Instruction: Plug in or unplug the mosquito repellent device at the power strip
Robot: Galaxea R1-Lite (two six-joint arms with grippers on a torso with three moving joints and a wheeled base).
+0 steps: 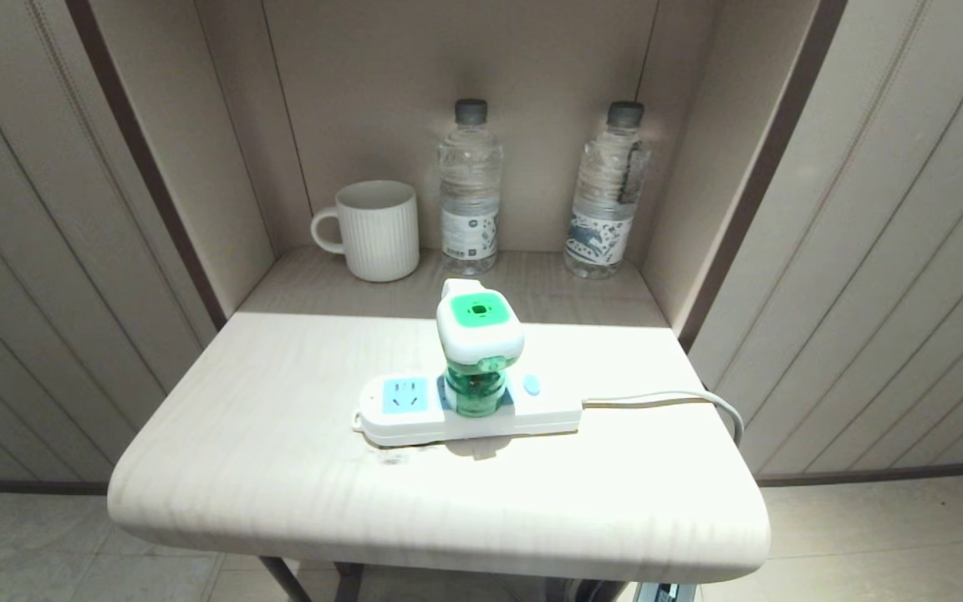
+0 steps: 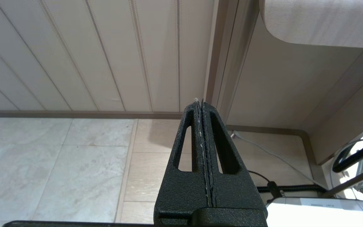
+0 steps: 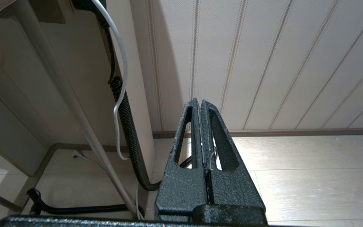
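The mosquito repellent device, a white head with a green top patch over a green liquid bottle, stands upright in the middle of the white power strip on the pale table. One light-blue socket face and a blue oval button flank it. Neither arm shows in the head view. My left gripper hangs below the table's left side, jaws pressed together with nothing between them. Low at the table's right side, my right gripper is also shut and empty, pointing at the panelled wall.
A ribbed white mug and two clear water bottles stand in the alcove behind the strip. The strip's white cord runs off the table's right edge. Cables and a table leg hang under the table.
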